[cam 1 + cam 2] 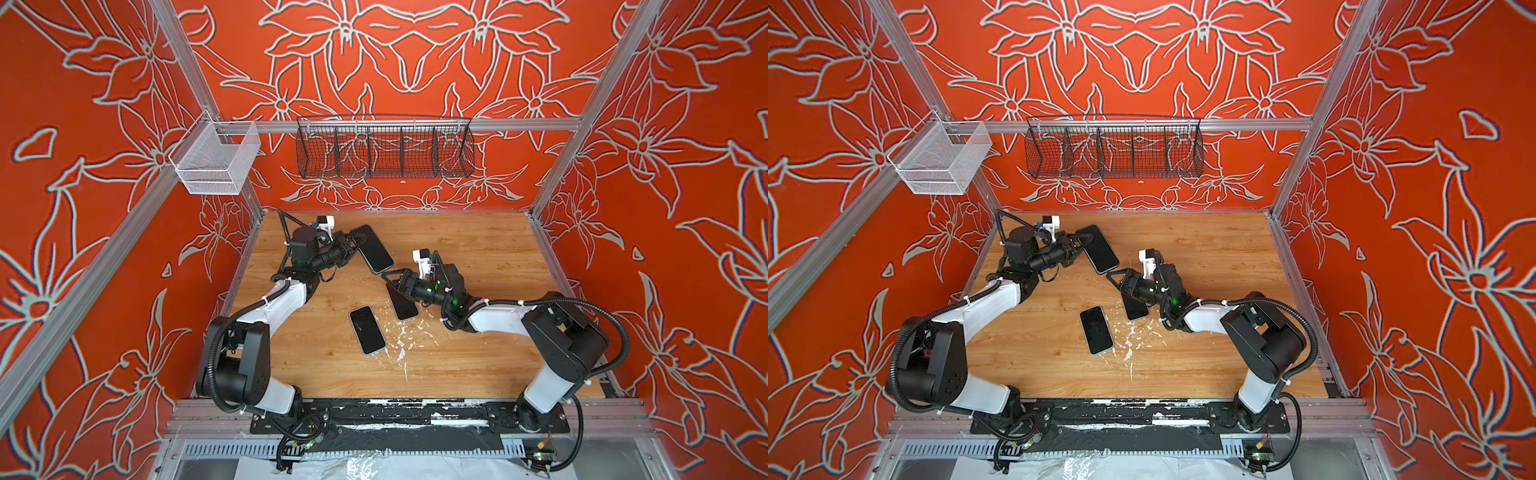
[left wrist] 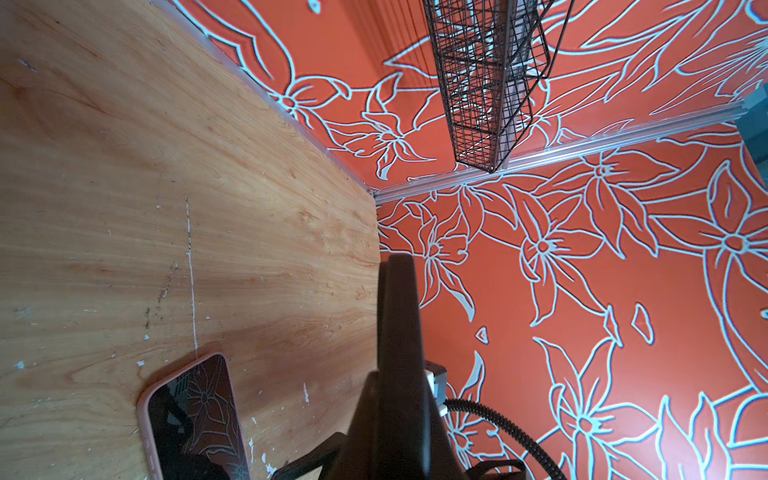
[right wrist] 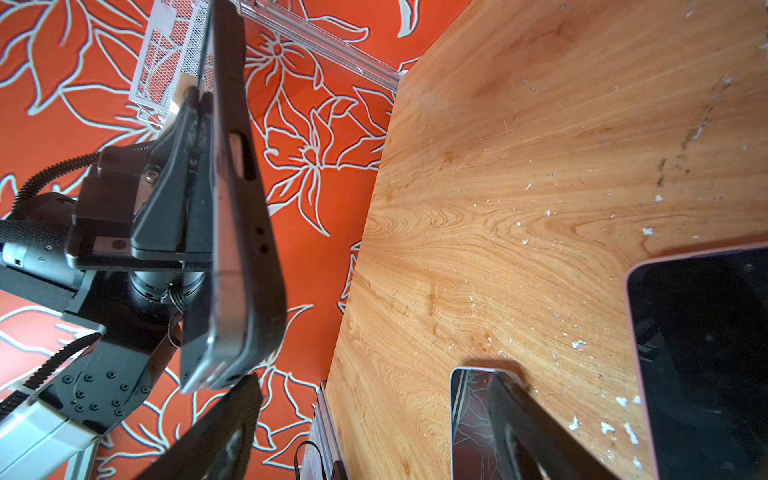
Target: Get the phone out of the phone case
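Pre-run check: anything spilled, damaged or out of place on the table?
Yes: white flecks lie scattered on the table beside the pale-edged phone, like debris or chipped paint. Otherwise normal: left gripper holds the dark-cased phone aloft.

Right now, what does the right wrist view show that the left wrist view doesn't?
Only the right wrist view: the white mesh basket; a phone lying partly behind a finger of the open right gripper. Only the left wrist view: the black wire basket. Both: the black-cased phone, edge-on, with the left gripper shut on it; the wooden table and the pink-cased phone lying flat on it.
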Available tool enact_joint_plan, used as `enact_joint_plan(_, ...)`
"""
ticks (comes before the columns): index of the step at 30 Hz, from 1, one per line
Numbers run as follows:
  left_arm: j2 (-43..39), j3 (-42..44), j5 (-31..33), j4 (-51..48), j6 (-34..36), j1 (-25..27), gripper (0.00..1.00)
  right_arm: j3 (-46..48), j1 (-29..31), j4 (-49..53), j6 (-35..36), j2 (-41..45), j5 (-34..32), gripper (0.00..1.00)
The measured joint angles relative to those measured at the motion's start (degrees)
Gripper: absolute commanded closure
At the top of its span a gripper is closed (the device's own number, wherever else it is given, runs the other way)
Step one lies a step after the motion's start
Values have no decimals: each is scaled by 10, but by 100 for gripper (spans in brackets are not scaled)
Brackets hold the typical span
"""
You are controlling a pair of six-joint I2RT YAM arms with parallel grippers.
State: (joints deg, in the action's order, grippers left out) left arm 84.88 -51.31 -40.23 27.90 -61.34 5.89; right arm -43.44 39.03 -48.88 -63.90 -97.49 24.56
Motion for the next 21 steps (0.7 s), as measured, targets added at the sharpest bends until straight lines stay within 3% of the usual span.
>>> enact_joint_plan(21,3,0,-2,3,-2,-1,100,4,0,-46,0,-5,27,20)
